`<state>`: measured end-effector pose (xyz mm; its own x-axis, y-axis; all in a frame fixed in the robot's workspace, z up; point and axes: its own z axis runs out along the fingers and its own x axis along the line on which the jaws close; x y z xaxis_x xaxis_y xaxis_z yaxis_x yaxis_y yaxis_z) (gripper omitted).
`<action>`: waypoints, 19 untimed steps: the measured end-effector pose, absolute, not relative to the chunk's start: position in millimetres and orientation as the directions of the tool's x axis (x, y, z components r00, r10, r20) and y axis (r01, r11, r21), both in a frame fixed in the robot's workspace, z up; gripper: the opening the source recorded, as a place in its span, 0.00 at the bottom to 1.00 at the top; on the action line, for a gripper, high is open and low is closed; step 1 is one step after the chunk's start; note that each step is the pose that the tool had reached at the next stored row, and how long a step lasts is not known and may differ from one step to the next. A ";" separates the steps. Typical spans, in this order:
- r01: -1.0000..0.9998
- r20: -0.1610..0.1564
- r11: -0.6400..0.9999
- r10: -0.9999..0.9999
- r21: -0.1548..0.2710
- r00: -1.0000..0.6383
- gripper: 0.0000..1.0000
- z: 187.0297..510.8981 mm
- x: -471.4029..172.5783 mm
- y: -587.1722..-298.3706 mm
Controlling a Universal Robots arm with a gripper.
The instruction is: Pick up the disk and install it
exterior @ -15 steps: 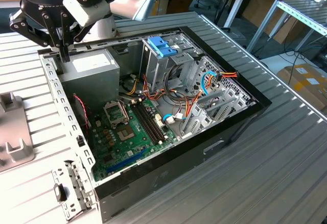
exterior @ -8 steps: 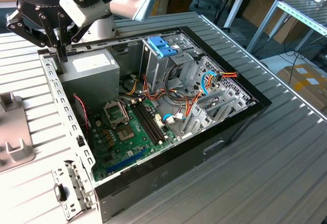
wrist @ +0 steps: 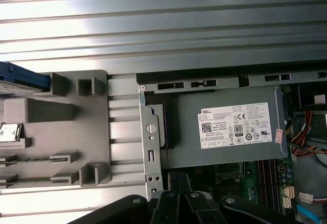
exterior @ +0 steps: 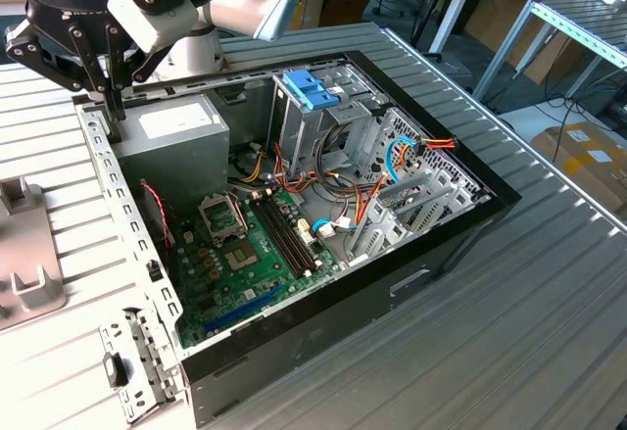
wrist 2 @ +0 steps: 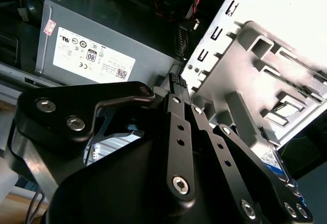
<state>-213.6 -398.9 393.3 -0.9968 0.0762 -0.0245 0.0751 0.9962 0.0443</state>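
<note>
gripper (wrist 2: 176,79) | fingers together, empty (beside power supply (wrist 2: 102,35)) | disk (wrist: 23,78) at grey holder (wrist: 76,117)

The disk (wrist: 20,78) is cut off by the first wrist view's edge; just a blue rail and a grey corner show.

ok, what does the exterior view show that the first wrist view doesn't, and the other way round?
Exterior view: the blue plastic piece with two paddle tabs on the metal drive cage. First wrist view: what looks like the blue-railed grey disk, at the grey plastic holder. Both: the grey box-shaped power supply, the green motherboard and the black gripper, by the power supply.
</note>
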 end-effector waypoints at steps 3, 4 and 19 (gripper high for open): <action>0.075 -0.024 0.996 0.076 0.044 -0.997 0.11 393.3 -215.4 -399.0; 0.075 -0.025 0.996 0.076 0.044 -0.997 0.11 393.3 -216.0 -399.0; 0.075 -0.024 0.996 0.076 0.044 -0.997 0.11 393.3 -230.0 -398.9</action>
